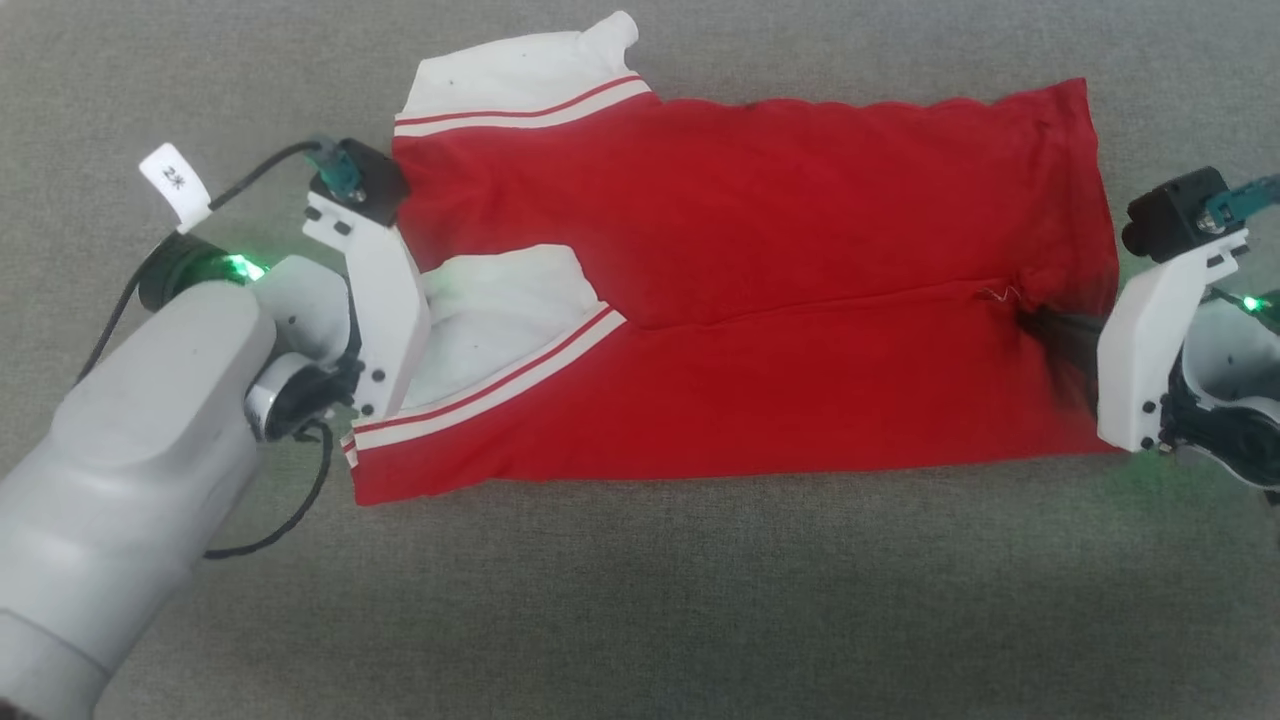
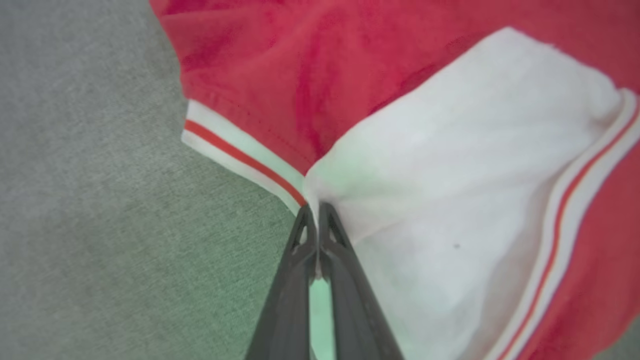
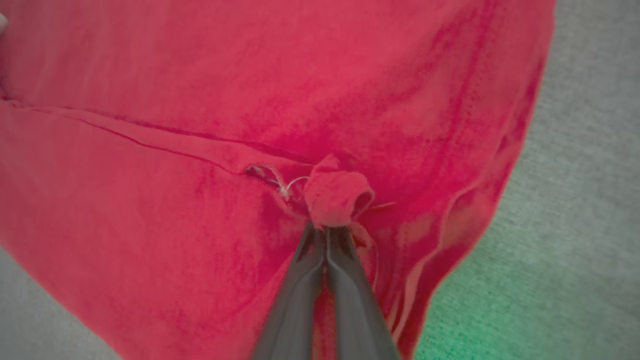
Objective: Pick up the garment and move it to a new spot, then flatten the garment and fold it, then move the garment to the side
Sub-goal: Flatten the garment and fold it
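Shirt (image 1: 750, 250) flat on grey mat (image 1: 640, 600), near half folded to mid. L gripper (image 2: 316, 210) clamped on white sleeve (image 2: 450, 175) edge; R gripper (image 3: 327, 227) clamped on red hem bunch (image 3: 335, 200). Lay both ends together, edge taut, then release.

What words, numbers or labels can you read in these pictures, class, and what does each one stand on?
"2米": on the small white paper tag fixed to the thin black cable; the print is small and tilted, so the reading is not certain.
Red jersey shirt with white sleeves: no lettering can be seen on the folded faces in view.
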{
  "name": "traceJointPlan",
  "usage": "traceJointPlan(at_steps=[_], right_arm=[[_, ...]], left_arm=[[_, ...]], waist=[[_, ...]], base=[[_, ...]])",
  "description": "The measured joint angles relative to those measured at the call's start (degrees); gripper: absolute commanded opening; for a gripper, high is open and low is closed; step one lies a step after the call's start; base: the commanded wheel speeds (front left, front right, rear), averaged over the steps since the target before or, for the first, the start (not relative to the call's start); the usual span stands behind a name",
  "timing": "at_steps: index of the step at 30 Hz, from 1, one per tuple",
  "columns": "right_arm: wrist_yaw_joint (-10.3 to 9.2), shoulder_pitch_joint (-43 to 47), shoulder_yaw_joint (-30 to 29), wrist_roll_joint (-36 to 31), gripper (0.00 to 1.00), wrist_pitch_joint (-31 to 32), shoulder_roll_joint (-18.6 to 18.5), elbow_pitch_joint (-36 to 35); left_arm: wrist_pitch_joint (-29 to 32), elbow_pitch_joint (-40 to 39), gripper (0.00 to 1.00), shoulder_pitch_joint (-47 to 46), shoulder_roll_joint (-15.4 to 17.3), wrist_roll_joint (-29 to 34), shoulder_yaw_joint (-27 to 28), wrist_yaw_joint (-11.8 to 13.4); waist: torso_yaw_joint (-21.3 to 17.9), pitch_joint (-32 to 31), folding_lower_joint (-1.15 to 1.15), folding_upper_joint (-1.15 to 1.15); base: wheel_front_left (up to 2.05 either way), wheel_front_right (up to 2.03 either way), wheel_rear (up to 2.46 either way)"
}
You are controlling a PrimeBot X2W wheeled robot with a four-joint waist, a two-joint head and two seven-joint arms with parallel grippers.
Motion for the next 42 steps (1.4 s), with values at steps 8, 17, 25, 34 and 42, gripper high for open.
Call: traceJointPlan(at_steps=[8, 17, 25, 34, 42], right_arm=[[0.01, -3.1, 3.0, -0.4, 0.29, 0.5, 1.5, 4.1], [-0.01, -1.8, 2.3, -0.6, 1.0, -4.5, 1.1, 3.4], [-0.01, 3.1, -3.4, -4.2, 1.0, -14.7, -0.7, 0.0], [-0.01, 9.6, -15.0, -12.0, 1.0, -25.9, 2.4, -3.6], [-0.02, 15.1, -25.2, -20.4, 1.0, -29.8, 7.1, -6.6]], left_arm=[[-0.1, 8.4, 1.0, -2.3, -3.7, -2.5, 0.9, -1.3], [1.6, 6.8, 1.0, -2.6, -2.6, -3.1, 1.3, 0.5], [5.5, -3.6, 1.0, 2.0, 1.9, -3.6, 0.9, 5.4], [8.8, -16.4, 1.0, 10.8, 7.7, -5.7, 1.1, 13.6], [9.5, -21.6, 1.0, 17.0, 10.8, -7.5, 2.1, 20.0]], waist=[[-0.1, -0.7, 0.0, 0.0], [0.3, -4.6, 0.0, 0.0], [0.7, -7.8, 0.0, 0.0], [-0.9, -8.5, 0.0, 0.0], [-3.4, -8.2, 0.0, 0.0]], base=[[0.0, 0.0, 0.0], [0.0, 0.0, 0.0], [0.0, 0.0, 0.0], [0.0, 0.0, 0.0], [0.0, 0.0, 0.0]])
